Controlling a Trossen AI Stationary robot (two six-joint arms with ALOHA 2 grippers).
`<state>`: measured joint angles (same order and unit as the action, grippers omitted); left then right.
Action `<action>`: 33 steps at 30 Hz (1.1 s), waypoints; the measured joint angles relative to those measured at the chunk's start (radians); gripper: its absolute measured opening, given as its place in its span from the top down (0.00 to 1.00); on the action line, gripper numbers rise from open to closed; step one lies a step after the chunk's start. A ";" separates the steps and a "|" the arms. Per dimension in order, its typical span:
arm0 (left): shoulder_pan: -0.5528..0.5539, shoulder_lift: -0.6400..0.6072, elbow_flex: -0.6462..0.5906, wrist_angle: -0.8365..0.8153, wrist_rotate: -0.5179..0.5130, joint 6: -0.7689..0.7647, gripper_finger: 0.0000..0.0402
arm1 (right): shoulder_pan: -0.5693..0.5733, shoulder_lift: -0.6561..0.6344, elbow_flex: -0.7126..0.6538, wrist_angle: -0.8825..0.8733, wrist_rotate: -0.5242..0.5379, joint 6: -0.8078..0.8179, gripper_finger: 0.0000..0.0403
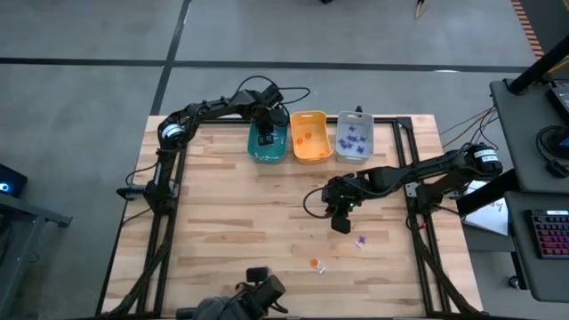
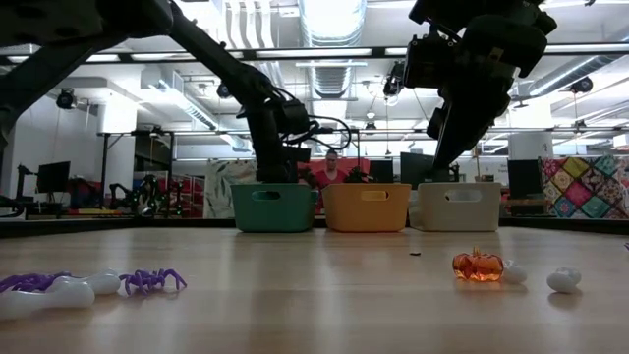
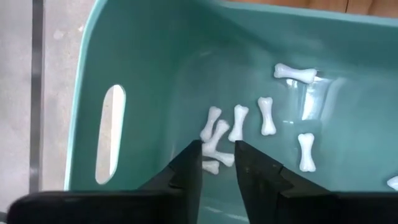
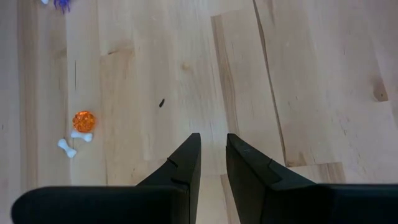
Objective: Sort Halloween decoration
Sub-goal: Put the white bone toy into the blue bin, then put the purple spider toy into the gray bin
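While left gripper (image 3: 217,163) hovers in teal plastic bin (image 3: 143,74), fingers narrowly apart, empty | white bones (image 3: 239,124) deposited | right gripper (image 4: 212,155) slightly parted, empty | next: descend on orange pumpkin trinket (image 4: 83,120) on wooden bench (image 4: 311,81).

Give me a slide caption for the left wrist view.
Left gripper, fingers slightly apart and empty, over teal bin holding small white bones.

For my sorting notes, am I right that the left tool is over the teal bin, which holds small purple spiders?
Not quite: the left tool is over the teal bin, but it holds small white bones, as the left wrist view shows.
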<state>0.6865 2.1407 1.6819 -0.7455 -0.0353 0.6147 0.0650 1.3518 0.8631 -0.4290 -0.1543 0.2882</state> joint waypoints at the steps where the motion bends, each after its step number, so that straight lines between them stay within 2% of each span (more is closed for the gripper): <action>1: 0.000 0.000 0.004 -0.009 -0.001 -0.007 0.79 | 0.000 0.000 0.000 0.000 0.000 0.000 0.84; 5: 0.000 -0.014 0.025 -0.056 -0.003 -0.060 0.76 | 0.000 0.000 0.000 0.000 0.000 0.006 0.84; 10: -0.005 -0.060 0.071 -0.140 0.002 -0.121 0.79 | 0.000 0.000 0.000 0.000 -0.001 0.026 0.84; 19: -0.059 -0.217 0.057 -0.152 0.154 -0.236 0.81 | 0.000 0.000 0.000 -0.006 -0.003 0.142 0.84; 23: -0.113 -0.284 0.037 -0.152 0.159 -0.269 0.81 | 0.000 0.000 0.000 -0.024 -0.008 0.228 0.84; 28: -0.189 -0.374 -0.049 -0.113 0.159 -0.343 0.81 | 0.000 0.000 0.000 -0.091 -0.055 0.327 0.84; 33: -0.270 -0.502 -0.216 0.033 0.158 -0.460 0.81 | 0.015 0.000 0.000 -0.183 -0.088 0.396 0.84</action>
<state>0.4168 1.6388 1.4655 -0.7123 0.1230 0.1550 0.0797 1.3518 0.8631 -0.6116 -0.2425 0.6838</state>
